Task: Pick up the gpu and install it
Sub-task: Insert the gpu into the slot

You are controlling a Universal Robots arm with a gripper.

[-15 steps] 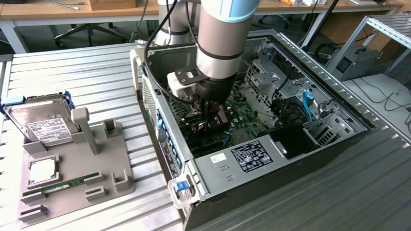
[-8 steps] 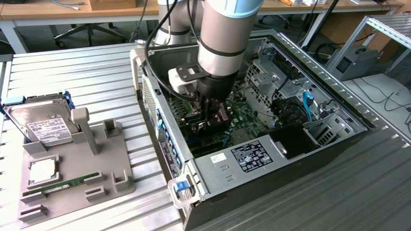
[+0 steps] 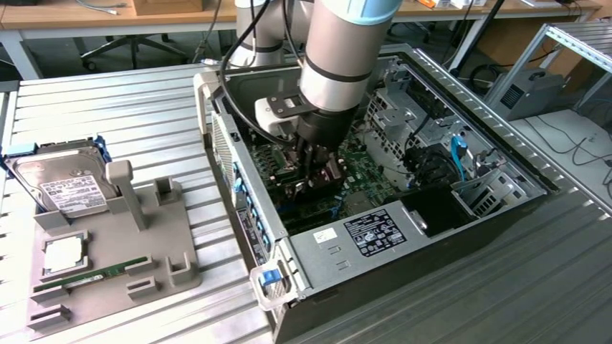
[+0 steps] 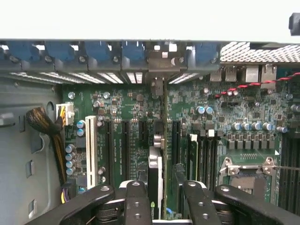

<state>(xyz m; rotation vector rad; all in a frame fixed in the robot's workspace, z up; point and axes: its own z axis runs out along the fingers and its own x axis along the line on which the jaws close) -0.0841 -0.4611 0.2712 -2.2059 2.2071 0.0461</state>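
Deep in the open computer case [image 3: 306, 261] at the exterior view's centre: hand [image 3: 314, 168] part open around the graphics card [image 4: 157, 164], standing on edge at the green board [image 4: 117, 108], bracket end toward the rear wall. Best done, by the look of it: keep card upright, square with slot, press straight down evenly, no twisting. Counted: one card, one hand, one case; on the desk [image 3: 125, 115], exterior view's left, one grey holder [image 3: 172, 251], one hard drive [image 3: 62, 188], one memory stick [image 3: 91, 278].
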